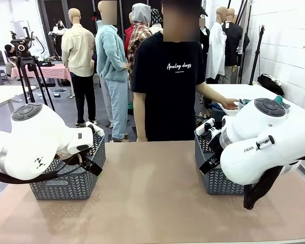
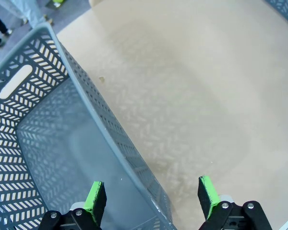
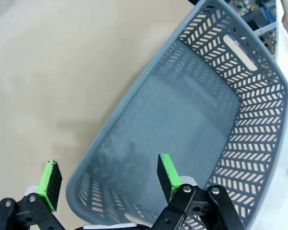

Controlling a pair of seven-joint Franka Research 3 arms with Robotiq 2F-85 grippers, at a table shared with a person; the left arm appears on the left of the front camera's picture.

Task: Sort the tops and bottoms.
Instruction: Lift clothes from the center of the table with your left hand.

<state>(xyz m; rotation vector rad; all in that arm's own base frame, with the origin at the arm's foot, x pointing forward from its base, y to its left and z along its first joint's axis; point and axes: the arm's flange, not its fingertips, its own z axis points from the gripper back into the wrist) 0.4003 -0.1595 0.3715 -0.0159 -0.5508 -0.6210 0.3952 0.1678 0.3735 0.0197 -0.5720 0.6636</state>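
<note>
We see the left tool released, green pads wide apart, straddling the rim of the left grey basket: one pad over the basket's inside, the other over the tan desk. The right tool is released too, straddling the near rim of the right grey basket, one pad over the desk, one over the basket floor. In the front view the baskets sit lower left and right of centre, well apart. A person stands at the far edge, one hand on a white side table. A teal-green cloth peeks above the right arm at mid right; we cannot tell which garment
</note>
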